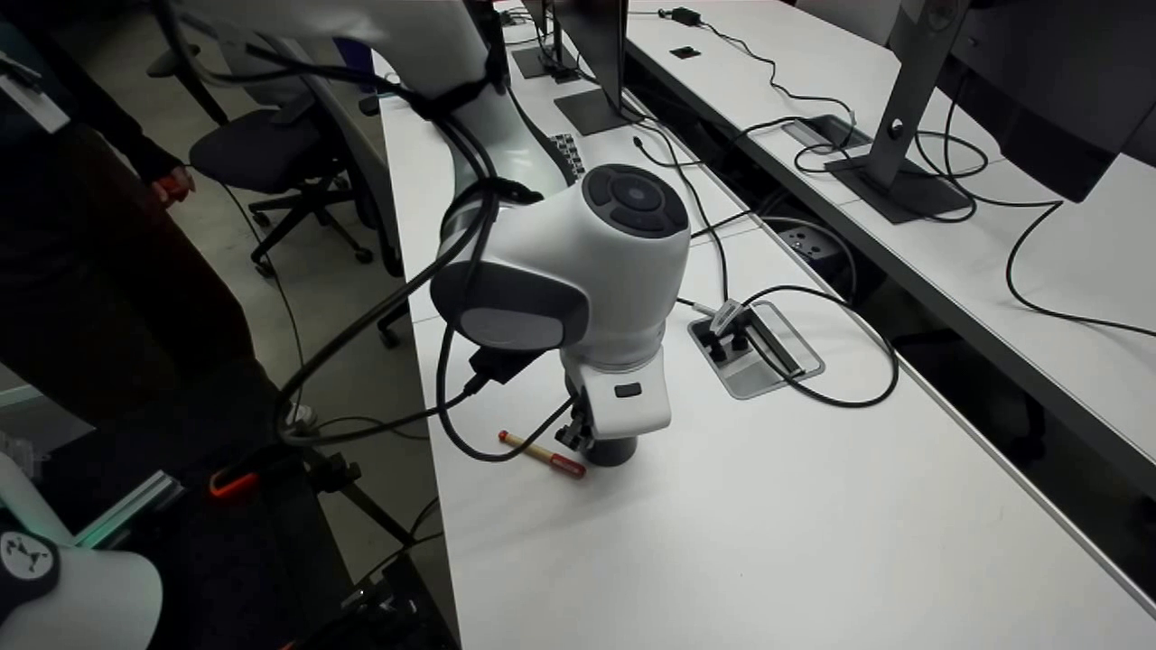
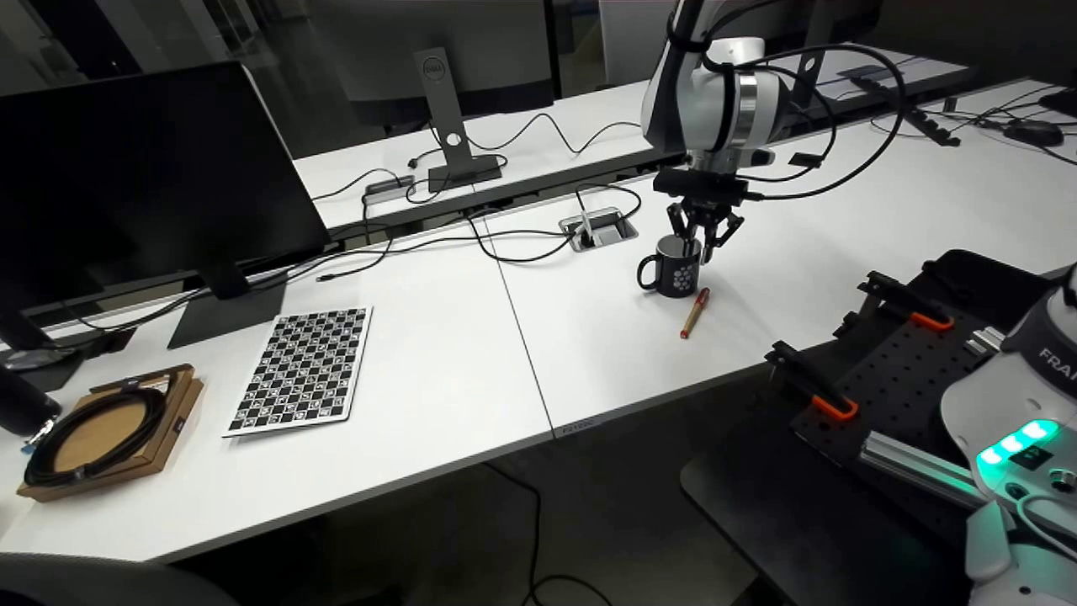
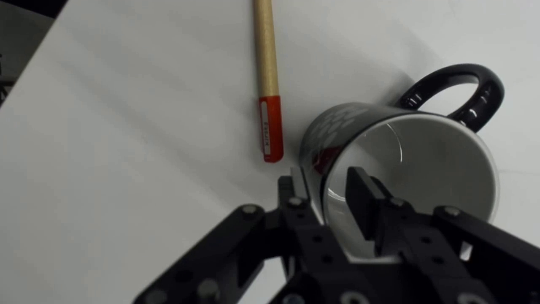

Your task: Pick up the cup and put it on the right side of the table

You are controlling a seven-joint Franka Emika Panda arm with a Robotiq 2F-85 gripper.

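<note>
The cup [image 2: 676,273] is a dark mug with a pale inside and a side handle, upright on the white table [image 2: 589,345]. In an exterior view only its lower part [image 1: 611,451] shows below the robot hand. In the wrist view the cup [image 3: 422,152] opens toward the camera, handle to the upper right. My gripper [image 3: 325,177] straddles its wall, one finger inside the mouth and one outside. A gap shows between the inner finger and the wall; whether the outer finger touches is unclear. The gripper [image 2: 697,251] points down at the cup's rim.
A brown-red pen [image 3: 268,80] lies close beside the cup. A table socket box [image 1: 757,350] with looped cables is behind it. A checkered board [image 2: 303,370], a cardboard box with a coiled cable [image 2: 118,429] and a monitor [image 2: 151,177] stand farther along the table.
</note>
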